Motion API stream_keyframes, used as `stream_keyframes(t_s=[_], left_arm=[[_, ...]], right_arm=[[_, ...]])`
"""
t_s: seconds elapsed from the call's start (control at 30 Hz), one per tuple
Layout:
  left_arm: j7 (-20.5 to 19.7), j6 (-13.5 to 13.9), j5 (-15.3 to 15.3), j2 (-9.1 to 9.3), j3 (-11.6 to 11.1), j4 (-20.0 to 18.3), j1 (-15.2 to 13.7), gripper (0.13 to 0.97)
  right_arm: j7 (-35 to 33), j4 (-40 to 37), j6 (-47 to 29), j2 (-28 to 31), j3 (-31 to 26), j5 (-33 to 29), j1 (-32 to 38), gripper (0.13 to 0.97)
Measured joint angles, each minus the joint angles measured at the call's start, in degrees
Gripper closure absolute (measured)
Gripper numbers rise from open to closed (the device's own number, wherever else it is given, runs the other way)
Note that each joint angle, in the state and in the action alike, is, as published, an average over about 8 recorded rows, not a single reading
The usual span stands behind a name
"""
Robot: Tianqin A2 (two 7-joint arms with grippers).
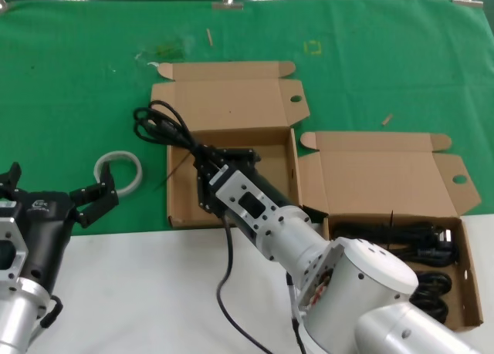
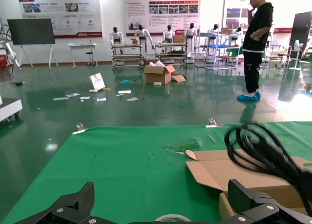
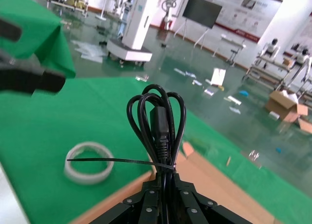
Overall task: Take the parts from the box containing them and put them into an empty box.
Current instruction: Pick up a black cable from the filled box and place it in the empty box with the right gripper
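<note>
Green felt-like cloth (image 1: 69, 76) over the far part of the desk, clipped at the far edge; bare white surface (image 1: 139, 292) along the near edge. Beyond the desk, glossy showroom floor with posters, racks and a standing person (image 2: 254, 43).

Empty box (image 1: 231, 169), matte brown cardboard, near the desk centre, lid with side wings and rounded end tabs folded back toward the far edge. Box containing parts (image 1: 401, 230), same cardboard with splayed lid wings, toward the right edge; glossy black cords (image 1: 421, 246) inside.

Right gripper (image 1: 202, 167) over the empty box's left side, clenched on one looped cord bundle (image 1: 158, 126), plug moulded, thin black tie (image 3: 112, 160) around it; loops overhanging the box's left wall.

White ring (image 1: 118, 171), smooth and round, on the cloth toward the left edge.

Left gripper (image 1: 93, 200) near the left edge beside the ring, fingers spread, holding nothing
</note>
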Motion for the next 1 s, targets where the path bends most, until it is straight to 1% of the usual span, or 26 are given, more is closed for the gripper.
stream_keyframes(t_s=[0.27,0.53,0.63,0.77,1.0], left_arm=[[0.0,0.0,0.0,0.0,0.0,0.0,0.0,0.132],[0.0,0.0,0.0,0.0,0.0,0.0,0.0,0.132],[0.0,0.0,0.0,0.0,0.0,0.0,0.0,0.132],[0.0,0.0,0.0,0.0,0.0,0.0,0.0,0.132],[0.0,0.0,0.0,0.0,0.0,0.0,0.0,0.132]], right_arm=[[-1.3,-0.8,0.2,0.1,1.7,0.0,-1.9,0.922],[-5.7,1.2,1.4,0.2,9.3,0.0,-6.6,0.922],[-6.9,1.7,1.9,0.2,11.1,0.0,-7.7,0.922],[-7.6,1.9,2.2,0.2,12.0,0.0,-8.2,0.922],[-7.2,2.2,2.3,0.2,11.6,0.0,-8.0,0.922]])
